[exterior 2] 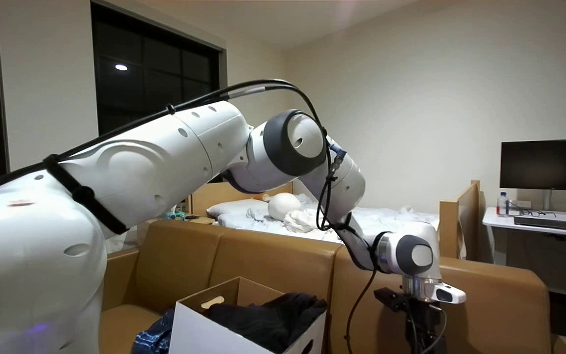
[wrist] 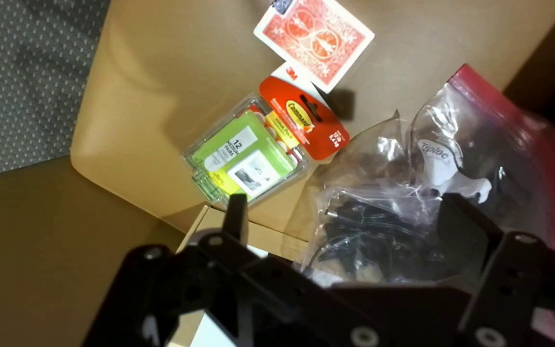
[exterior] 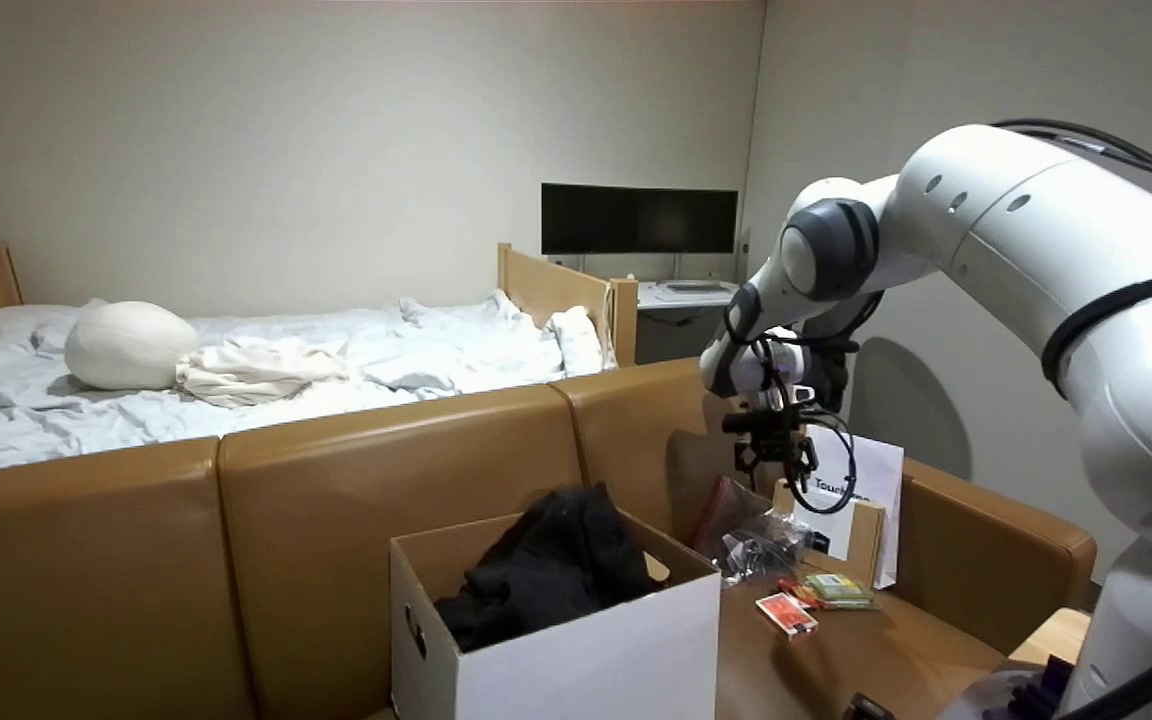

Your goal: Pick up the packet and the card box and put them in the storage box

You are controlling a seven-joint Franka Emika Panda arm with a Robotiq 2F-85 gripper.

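Note:
The packet, green with a red-orange hanging tab, lies on the sofa seat in the wrist view. Against the tab's white end is the red card box, lying flat and overlapping it in this view. An exterior view shows the packet and card box right of the storage box, a big white carton with black cloth inside. My gripper is open with nothing held, above a clear zip bag and beside the packet. In an exterior view my gripper hovers near the backrest, well above the seat.
The clear zip bag with dark contents lies behind the packet. A brown cardboard box and a white paper bag stand upright near the armrest. Black cloth bulges above the carton's rim. The sofa backrest rises behind.

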